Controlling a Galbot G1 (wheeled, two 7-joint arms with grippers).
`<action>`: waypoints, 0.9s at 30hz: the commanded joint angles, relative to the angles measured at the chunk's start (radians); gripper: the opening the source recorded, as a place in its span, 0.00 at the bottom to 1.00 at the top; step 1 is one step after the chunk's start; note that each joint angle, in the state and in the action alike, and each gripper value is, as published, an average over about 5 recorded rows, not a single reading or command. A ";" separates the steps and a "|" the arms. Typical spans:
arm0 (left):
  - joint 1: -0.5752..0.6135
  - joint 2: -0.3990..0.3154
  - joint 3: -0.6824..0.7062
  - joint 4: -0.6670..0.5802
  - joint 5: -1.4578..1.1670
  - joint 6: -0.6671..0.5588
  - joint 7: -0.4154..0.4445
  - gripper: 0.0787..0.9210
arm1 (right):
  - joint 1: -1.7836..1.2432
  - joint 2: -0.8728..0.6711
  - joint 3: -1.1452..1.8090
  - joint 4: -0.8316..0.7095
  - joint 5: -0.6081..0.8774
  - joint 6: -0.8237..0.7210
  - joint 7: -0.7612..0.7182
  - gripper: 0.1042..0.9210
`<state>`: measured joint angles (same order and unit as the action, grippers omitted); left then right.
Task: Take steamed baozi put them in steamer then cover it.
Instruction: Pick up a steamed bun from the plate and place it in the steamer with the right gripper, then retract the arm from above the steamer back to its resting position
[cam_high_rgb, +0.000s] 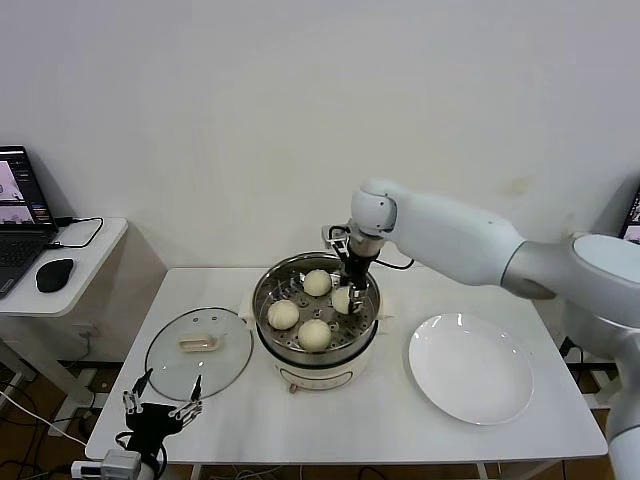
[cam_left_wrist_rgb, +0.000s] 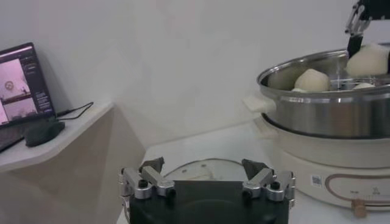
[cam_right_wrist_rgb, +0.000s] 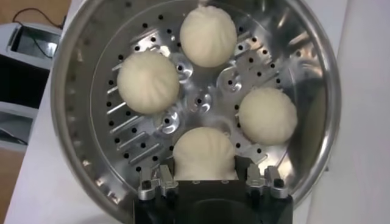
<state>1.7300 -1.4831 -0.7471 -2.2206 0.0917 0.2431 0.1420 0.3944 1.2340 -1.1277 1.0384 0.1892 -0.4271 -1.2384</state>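
Note:
The steamer (cam_high_rgb: 262, 300) stands mid-table with its perforated tray (cam_right_wrist_rgb: 201, 100) showing. Three baozi (cam_right_wrist_rgb: 208, 36) (cam_right_wrist_rgb: 148, 81) (cam_right_wrist_rgb: 267, 114) lie free on the tray. My right gripper (cam_right_wrist_rgb: 207, 167) reaches down inside the pot (cam_high_rgb: 352, 290), opening around a fourth baozi (cam_right_wrist_rgb: 205, 153) that sits low at the tray, one finger at each side. The glass cover (cam_high_rgb: 199, 352) lies flat on the table left of the steamer. My left gripper (cam_high_rgb: 160, 390) waits open at the table's front left edge, just short of the cover (cam_left_wrist_rgb: 183, 167), and holds nothing.
A bare white plate (cam_high_rgb: 470, 368) lies right of the steamer. A side table at the far left carries a laptop (cam_high_rgb: 18, 215) and a mouse (cam_high_rgb: 54, 274). The steamer's steel wall (cam_left_wrist_rgb: 323, 115) rises beside the left gripper's outlook.

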 joint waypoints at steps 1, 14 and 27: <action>-0.004 -0.002 0.004 0.007 -0.001 0.000 -0.001 0.88 | -0.030 0.005 0.014 -0.015 -0.017 -0.003 0.017 0.64; -0.008 -0.008 0.012 0.000 0.007 0.000 0.004 0.88 | 0.029 -0.204 0.179 0.173 0.058 -0.040 0.049 0.88; 0.010 -0.016 0.036 0.006 0.004 -0.093 0.039 0.88 | -0.417 -0.640 0.771 0.575 0.296 0.031 0.492 0.88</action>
<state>1.7284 -1.4970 -0.7261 -2.2117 0.0983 0.2226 0.1554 0.2904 0.9007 -0.7698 1.3317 0.3448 -0.4570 -1.0357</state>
